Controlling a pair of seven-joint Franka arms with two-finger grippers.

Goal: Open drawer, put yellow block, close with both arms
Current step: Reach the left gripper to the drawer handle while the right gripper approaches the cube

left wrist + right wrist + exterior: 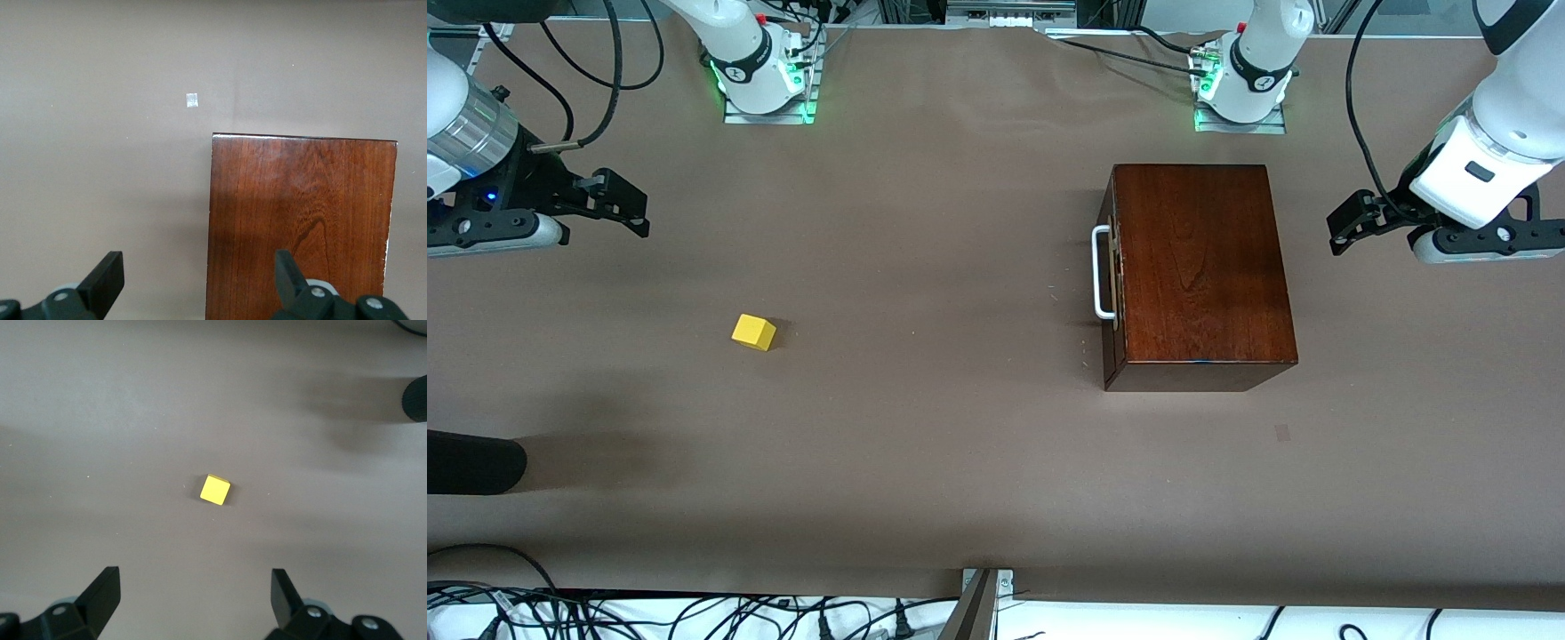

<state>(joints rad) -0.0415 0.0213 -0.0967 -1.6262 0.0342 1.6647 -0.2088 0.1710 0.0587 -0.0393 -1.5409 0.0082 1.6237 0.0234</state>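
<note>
Nearest the front camera among the task's things sits the wooden box (1200,276), its drawer (1113,293) fully shut, with the white bar handle (1102,271) on the face turned toward the right arm's end of the table. Well apart from it, toward that same end, the yellow block (753,332) lies alone on the brown table (925,462). It looks light and rigid with plain flat faces, so a pinch across two parallel sides should hold it. The box appears heavy and glossy, probably slippery; the handle is the sensible place to pull, though how much room lies between bar and front is hard to judge. The right gripper (193,597) hangs spread wide and empty over bare table near the block, while the left gripper (200,280) hangs likewise spread and empty over the box's edge.
</note>
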